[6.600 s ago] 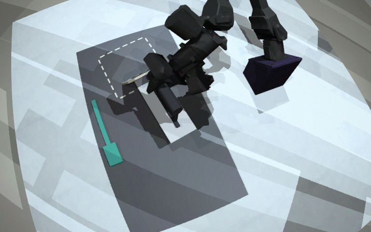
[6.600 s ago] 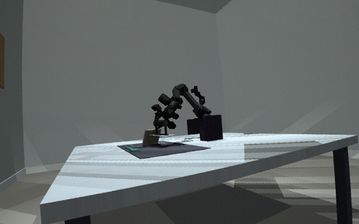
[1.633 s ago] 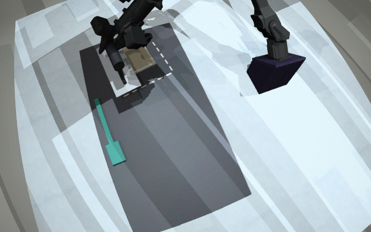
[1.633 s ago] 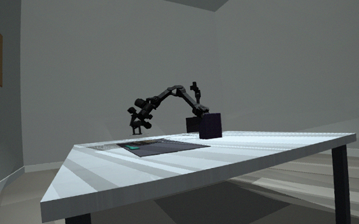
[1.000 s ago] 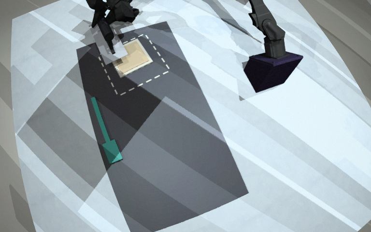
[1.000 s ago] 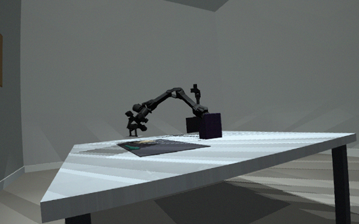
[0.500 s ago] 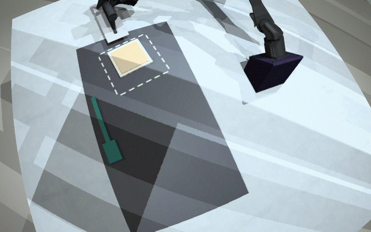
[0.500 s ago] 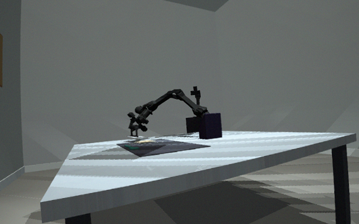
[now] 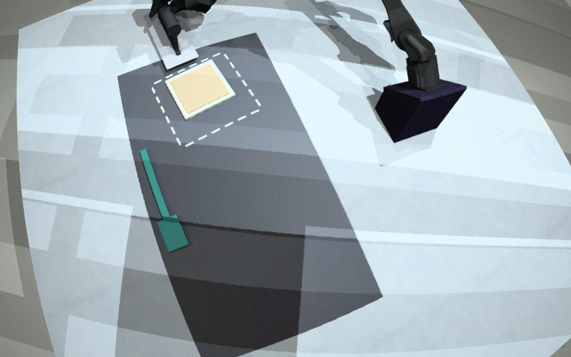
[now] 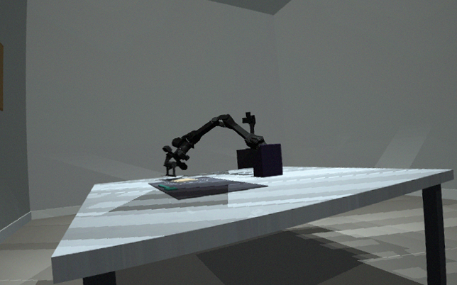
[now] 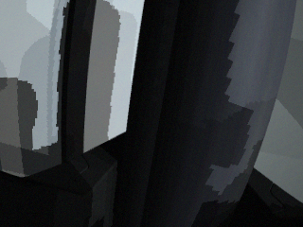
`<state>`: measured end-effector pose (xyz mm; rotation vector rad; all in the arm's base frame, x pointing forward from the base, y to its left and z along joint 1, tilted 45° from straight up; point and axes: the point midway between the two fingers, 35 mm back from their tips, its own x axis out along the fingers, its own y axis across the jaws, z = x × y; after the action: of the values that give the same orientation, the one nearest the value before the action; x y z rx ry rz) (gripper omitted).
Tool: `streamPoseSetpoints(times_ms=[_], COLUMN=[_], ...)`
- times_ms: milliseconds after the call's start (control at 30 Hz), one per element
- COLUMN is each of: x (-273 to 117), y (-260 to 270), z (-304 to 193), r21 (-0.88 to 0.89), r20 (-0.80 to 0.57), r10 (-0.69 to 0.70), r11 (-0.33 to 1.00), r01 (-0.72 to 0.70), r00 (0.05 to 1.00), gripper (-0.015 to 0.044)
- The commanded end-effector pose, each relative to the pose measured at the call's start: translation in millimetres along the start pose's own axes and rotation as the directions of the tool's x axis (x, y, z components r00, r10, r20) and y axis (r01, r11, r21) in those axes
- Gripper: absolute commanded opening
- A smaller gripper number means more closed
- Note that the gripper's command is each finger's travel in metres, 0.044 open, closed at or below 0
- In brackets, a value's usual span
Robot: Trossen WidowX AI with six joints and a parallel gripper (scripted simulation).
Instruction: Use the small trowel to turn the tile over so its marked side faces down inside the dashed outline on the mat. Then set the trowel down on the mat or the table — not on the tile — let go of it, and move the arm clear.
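Observation:
The tile lies flat on the dark mat, inside the dashed outline. Its upper face is a peach square with a pale cream border; its underside is hidden. My gripper is shut on the dark handle of a trowel with a flat pale blade. The blade is low and level over the mat's far edge, close beside the tile's far left corner. I cannot tell whether the blade touches anything. In the wrist view the handle fills the middle.
A teal spatula-shaped piece lies on the mat's left edge, its wide end towards the near side. The arm's dark purple base block stands on the table, right of the mat.

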<state>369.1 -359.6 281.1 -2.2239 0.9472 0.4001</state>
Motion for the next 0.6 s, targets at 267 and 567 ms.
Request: streamPoseSetpoints(times_ms=[267, 567], x=[14.1, 15.7], y=[11.5, 13.4], z=[2.2, 9.5], r21=[-0.008, -0.008], r20=[0.006, 0.007], r10=[-0.011, -0.011], r11=[1.000, 1.000], r01=[0.011, 0.011], r00=[1.000, 1.000], gripper=[0.0000, 0.0000])
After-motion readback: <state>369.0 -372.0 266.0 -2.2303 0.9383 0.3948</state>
